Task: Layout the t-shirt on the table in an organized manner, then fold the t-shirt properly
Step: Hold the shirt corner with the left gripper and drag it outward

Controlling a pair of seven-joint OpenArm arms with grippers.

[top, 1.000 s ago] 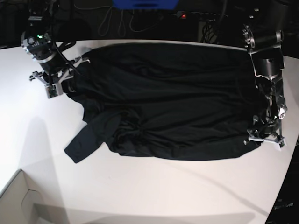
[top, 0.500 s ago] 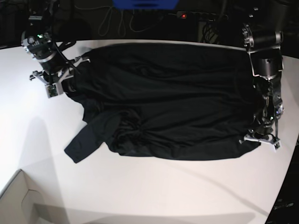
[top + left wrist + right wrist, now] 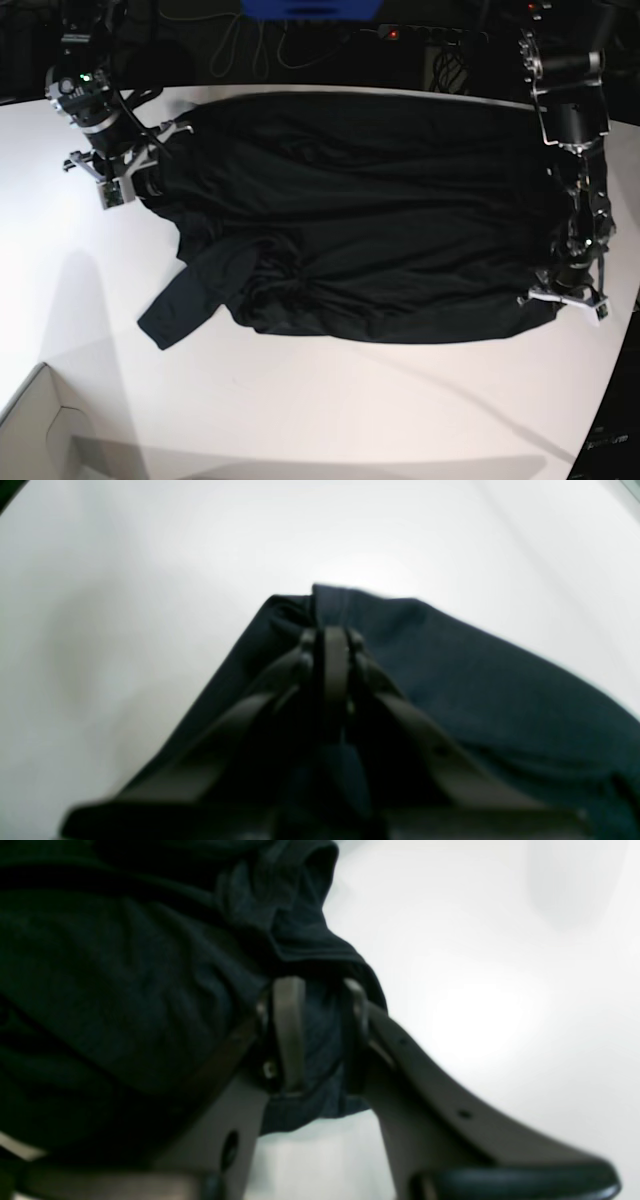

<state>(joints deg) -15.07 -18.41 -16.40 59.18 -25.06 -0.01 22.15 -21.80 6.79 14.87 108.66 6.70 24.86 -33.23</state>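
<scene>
- The counter [image 3: 330,420] is a broad, smooth, matte white top; its far edge curves from far left to far right, and beyond it the room is dark.
- In that dark strip lie loose cables [image 3: 250,45], a power strip with a red light [image 3: 430,35] and a blue object [image 3: 312,8] at the top edge.
- The black t-shirt [image 3: 370,220] lies spread over the far middle of the counter, fairly flat on its right half and bunched into folds at near left, where one sleeve [image 3: 190,300] trails out toward the near-left side.
- Bare white surface runs all along the near side and the left of the cloth; on the right the shirt reaches close to the counter's curved edge.
- A pale cardboard box corner [image 3: 45,430] pokes in at the near-left corner, well apart from the shirt.
- The left gripper [image 3: 330,640], at the scene's right, has its jaws pressed together on the shirt's near-right corner; in its wrist view the fabric pokes out just beyond the tips.
- The right gripper [image 3: 320,1030], at the scene's far left, has its jaws part-way closed with nothing between them, above the shirt.
- Both arms stand at the shirt's outer ends; the middle of the cloth is uncovered.
</scene>
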